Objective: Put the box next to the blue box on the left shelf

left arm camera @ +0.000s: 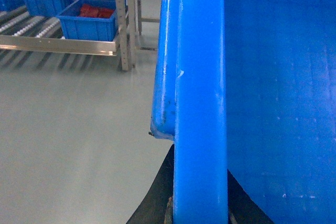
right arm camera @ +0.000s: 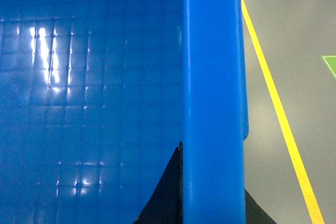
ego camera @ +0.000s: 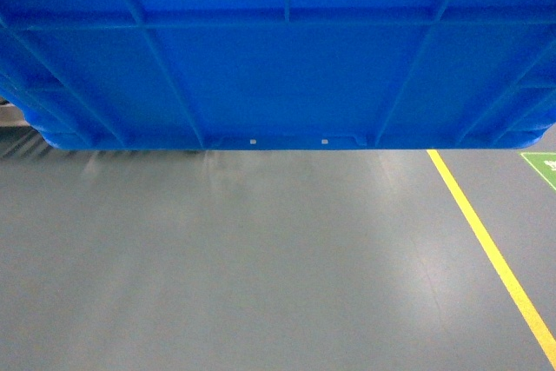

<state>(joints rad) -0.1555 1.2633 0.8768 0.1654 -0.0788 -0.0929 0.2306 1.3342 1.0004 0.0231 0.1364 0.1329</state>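
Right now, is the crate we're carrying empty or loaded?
Empty, as far as shown: both wrist views see only bare gridded floor inside the crate. The middle of it is out of view.

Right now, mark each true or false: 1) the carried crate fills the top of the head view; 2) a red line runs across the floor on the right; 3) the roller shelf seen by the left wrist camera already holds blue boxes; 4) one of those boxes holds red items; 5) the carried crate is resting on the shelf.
1) True. The box spans the top of the head view.
2) False. The line is yellow, on grey floor.
3) True. The left shelf carries several blue boxes.
4) True. The nearest box holds red contents.
5) False. The box is held up, away from the shelf, with the left gripper and right gripper at its rims.
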